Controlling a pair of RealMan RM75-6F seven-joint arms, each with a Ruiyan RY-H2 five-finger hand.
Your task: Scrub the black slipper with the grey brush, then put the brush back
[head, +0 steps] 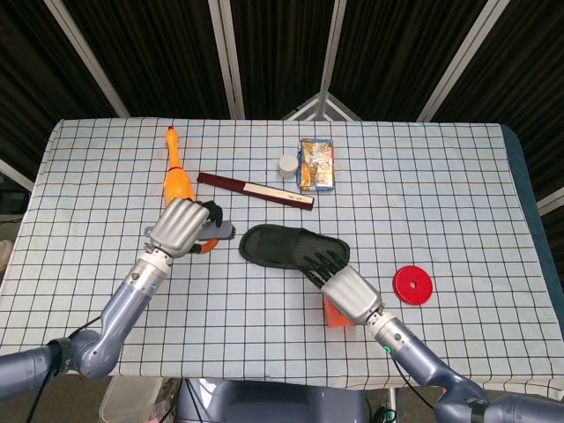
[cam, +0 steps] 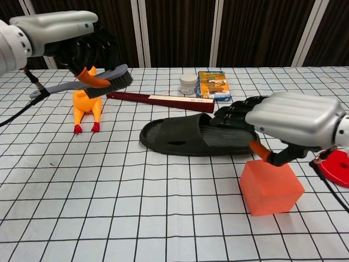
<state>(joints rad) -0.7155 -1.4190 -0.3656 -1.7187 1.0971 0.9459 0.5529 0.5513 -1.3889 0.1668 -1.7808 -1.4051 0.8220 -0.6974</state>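
One black slipper [head: 294, 248], its heel end under the fingers of the right hand [head: 345, 287]. One grey brush [cam: 87, 82], gripped in the left hand [head: 181, 226] and held above the table. One orange rubber chicken [head: 176, 176], just behind the left hand. One dark red folded fan [head: 256, 190], beyond the slipper, between the two hands and farther out. One small white jar [head: 287, 165] and one printed box [head: 316, 164], side by side, well beyond the right hand. One orange cube [cam: 271, 186], directly below the right hand. One red disc [head: 412, 285], to the right of the right hand. One checked tablecloth [head: 423, 194] under everything.
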